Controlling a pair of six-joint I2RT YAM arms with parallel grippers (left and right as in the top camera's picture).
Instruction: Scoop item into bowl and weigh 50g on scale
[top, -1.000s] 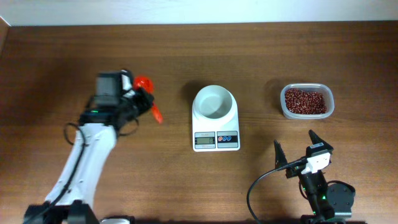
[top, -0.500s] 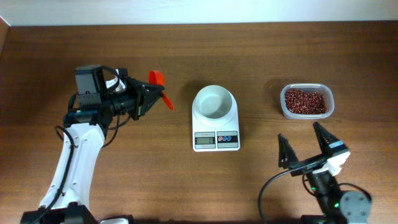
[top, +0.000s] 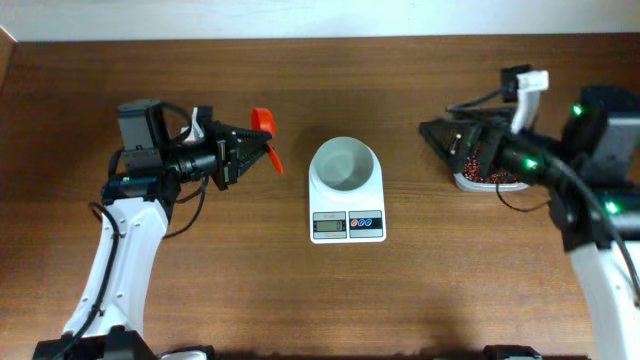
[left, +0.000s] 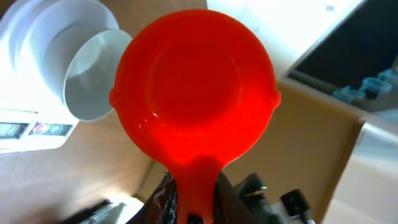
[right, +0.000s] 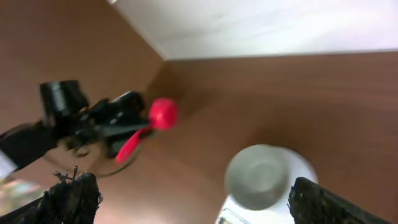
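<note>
My left gripper (top: 243, 153) is shut on the handle of the orange-red scoop (top: 263, 128), held empty in the air left of the bowl. In the left wrist view the scoop (left: 196, 93) fills the frame, with my fingers (left: 196, 202) clamped on its handle. The white bowl (top: 345, 163) sits empty on the white scale (top: 347, 226). My right gripper (top: 440, 130) is open and empty, raised over the left side of the clear tub (top: 503, 186). The tub holds the red beans (top: 478, 177), which my right arm partly hides. The right wrist view shows the bowl (right: 261, 177) and scoop (right: 163, 115) between my spread fingers (right: 202, 205).
The left arm (top: 120, 250) runs along the left side of the table, and the right arm (top: 600, 260) along the right. A white wall (top: 320, 15) borders the far edge of the wooden table (top: 300, 300). The scale display (top: 328, 226) faces the front edge.
My right arm has swung from the table's front edge up and back to above the bean tub, still open. My left gripper has turned the scoop well round toward the bowl.
</note>
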